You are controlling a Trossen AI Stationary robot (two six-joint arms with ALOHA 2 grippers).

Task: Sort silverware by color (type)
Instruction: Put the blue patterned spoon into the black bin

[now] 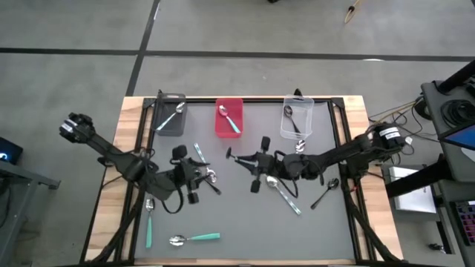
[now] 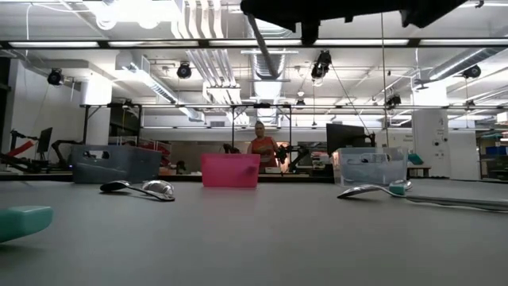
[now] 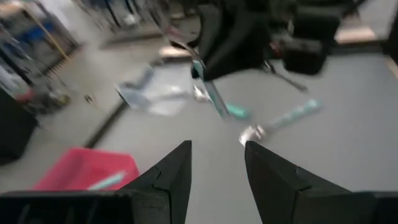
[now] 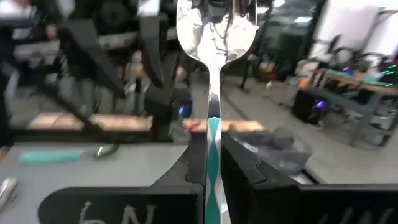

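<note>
My right gripper (image 4: 213,138) is shut on a spoon with a silver bowl (image 4: 216,28) and a teal-and-white patterned handle. It hovers over the table's middle (image 1: 237,159). My left gripper (image 3: 217,149) stands open with nothing between its fingers. It faces the right gripper from the left (image 1: 206,176). Loose spoons lie flat on the mat: a teal-handled one (image 1: 194,238) near the front, another (image 1: 148,221) at the left, a patterned one (image 1: 283,194) under the right arm, and a black one (image 1: 325,191). My right gripper pinches the spoon's patterned handle (image 4: 212,127) between its two fingers. The spoon runs along the fingers, its bowl sticking out ahead of them. The fingers come roughly level from the table's right. The spoon is lifted clear of the table.
Three bins stand along the far edge: a grey one (image 1: 171,116), a red one (image 1: 228,119) and a clear one (image 1: 297,119), each with a spoon inside. A wooden border (image 1: 111,215) frames the dark mat. A person (image 2: 262,149) stands in the room beyond.
</note>
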